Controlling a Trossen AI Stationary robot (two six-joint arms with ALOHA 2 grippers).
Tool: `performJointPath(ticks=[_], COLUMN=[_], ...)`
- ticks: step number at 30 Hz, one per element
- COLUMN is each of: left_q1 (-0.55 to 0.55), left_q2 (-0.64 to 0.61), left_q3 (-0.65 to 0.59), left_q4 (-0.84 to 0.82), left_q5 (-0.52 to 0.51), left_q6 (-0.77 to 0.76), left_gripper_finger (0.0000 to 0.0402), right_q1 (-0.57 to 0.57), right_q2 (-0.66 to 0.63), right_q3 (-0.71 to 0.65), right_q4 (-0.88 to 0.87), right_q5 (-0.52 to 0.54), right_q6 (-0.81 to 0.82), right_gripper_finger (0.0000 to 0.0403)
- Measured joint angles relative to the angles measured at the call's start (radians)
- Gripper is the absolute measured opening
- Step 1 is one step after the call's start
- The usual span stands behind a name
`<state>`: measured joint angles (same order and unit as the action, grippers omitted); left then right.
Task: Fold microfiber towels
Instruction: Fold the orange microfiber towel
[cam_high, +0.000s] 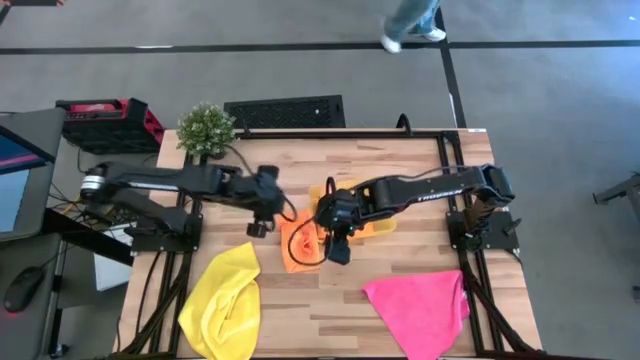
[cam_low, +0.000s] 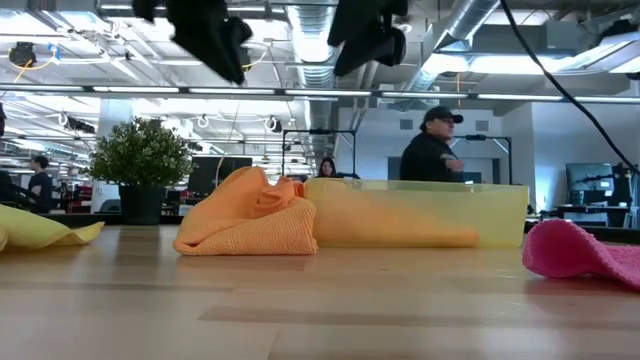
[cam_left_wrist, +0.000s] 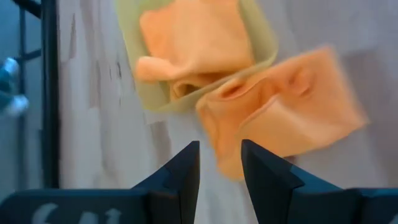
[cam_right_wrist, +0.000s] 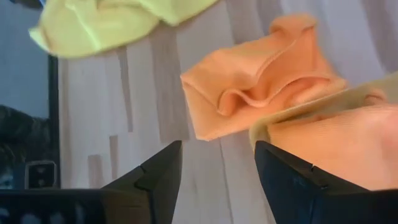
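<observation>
A folded orange towel (cam_high: 300, 247) lies on the table's middle, its far edge against the translucent yellow tray (cam_high: 384, 228); the low view shows it as a soft heap (cam_low: 255, 222). A second orange towel (cam_left_wrist: 193, 37) lies inside the tray. The yellow towel (cam_high: 222, 295) lies crumpled at the near left, and the pink towel (cam_high: 420, 305) lies at the near right. My left gripper (cam_high: 258, 226) hangs open and empty above the table, just left of the folded orange towel (cam_left_wrist: 286, 118). My right gripper (cam_high: 337, 247) hangs open and empty just right of the towel (cam_right_wrist: 261, 93), by the tray's rim (cam_right_wrist: 323, 106).
A potted plant (cam_high: 206, 128) stands at the table's far left corner. A black grille (cam_high: 285, 110) lies beyond the far edge. People stand in the room behind the table (cam_low: 430, 145). Bare wood shows between the yellow and pink towels (cam_high: 320, 310).
</observation>
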<state>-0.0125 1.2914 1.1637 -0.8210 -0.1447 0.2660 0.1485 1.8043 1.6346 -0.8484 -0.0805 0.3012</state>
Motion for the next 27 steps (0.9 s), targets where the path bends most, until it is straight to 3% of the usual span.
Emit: performJointPath(ticks=[5,13,19,25,27], left_q1=[-0.009,-0.067,-0.108,-0.126,-0.132], left_q2=[-0.143,-0.296,-0.333,-0.336,-0.337], left_q3=[0.000,-0.004,-0.005,-0.006,-0.006], left_q4=[-0.021,-0.069,-0.102,-0.123,-0.129], left_q5=[0.065,0.003,-0.043,-0.053,-0.054], left_q6=[-0.156,-0.340,-0.365,-0.359,-0.358], left_gripper_finger=[0.0112,0.0112,0.0112,0.0112,0.0112], right_q1=[0.033,0.084,0.106,0.102,0.098], right_q2=[0.000,0.000,0.005,0.124,0.155], right_q3=[-0.118,-0.292,-0.356,-0.333,-0.326], right_q4=[0.213,0.528,0.666,0.777,0.742], right_q5=[-0.001,0.007,0.068,0.116,0.116], right_q6=[-0.067,-0.108,-0.085,-0.034,-0.013], right_gripper_finger=[0.0226,0.0226,0.0226,0.0226,0.0226])
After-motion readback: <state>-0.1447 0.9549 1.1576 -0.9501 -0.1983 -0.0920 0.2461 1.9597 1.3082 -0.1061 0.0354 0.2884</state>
